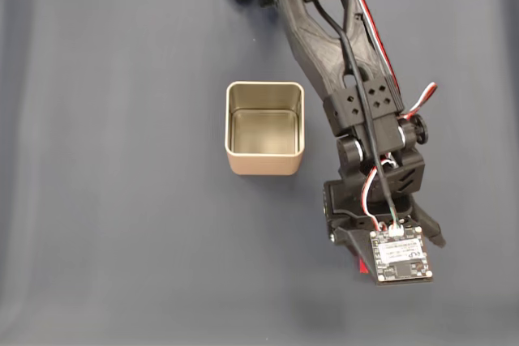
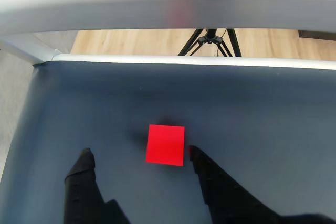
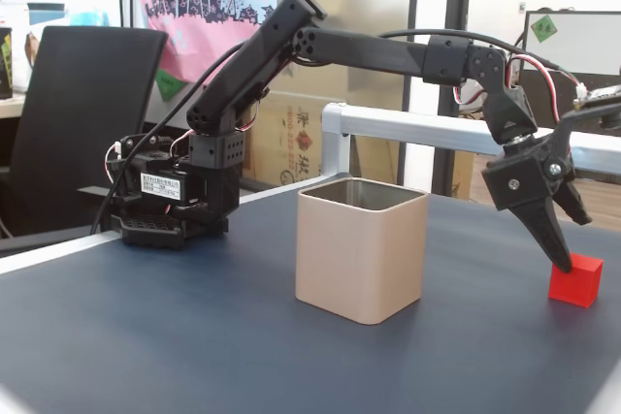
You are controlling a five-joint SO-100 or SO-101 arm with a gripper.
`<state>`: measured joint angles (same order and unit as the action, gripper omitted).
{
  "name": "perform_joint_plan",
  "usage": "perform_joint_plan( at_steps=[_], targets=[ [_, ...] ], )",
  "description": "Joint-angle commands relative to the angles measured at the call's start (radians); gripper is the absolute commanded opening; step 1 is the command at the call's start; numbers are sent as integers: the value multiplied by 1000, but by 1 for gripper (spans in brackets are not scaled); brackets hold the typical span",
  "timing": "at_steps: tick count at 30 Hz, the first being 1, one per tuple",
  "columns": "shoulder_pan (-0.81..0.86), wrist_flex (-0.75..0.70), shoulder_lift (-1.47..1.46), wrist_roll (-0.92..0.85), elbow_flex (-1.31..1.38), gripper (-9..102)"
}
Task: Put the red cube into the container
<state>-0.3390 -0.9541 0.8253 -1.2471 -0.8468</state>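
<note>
Cube, red (image 2: 166, 145): likely light, rigid, matte; take its left and right faces. Your gripper (image 2: 140, 156) stands spread, unloaded, astride it.

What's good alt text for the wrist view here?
A small red cube sits on a dark blue-grey table, just ahead of the open black gripper, whose right fingertip is close beside the cube's right edge. Beyond the table's metal edge rail are a wooden floor and a black tripod.
</note>
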Motion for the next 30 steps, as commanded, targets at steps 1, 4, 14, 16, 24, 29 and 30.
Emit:
perform_joint_plan(
  at_steps=[1,4,14,16,24,29,30],
  targets=[
    [-11,12,9,21,63,41],
    [-12,12,-14,23,91,41],
    [-12,12,-64,20,127,41],
    [-14,12,-72,17,129,41],
    [-14,12,-89,15,147,40],
    [-12,17,-98,14,161,36],
    [-11,17,-100,6,161,35]
  ],
)
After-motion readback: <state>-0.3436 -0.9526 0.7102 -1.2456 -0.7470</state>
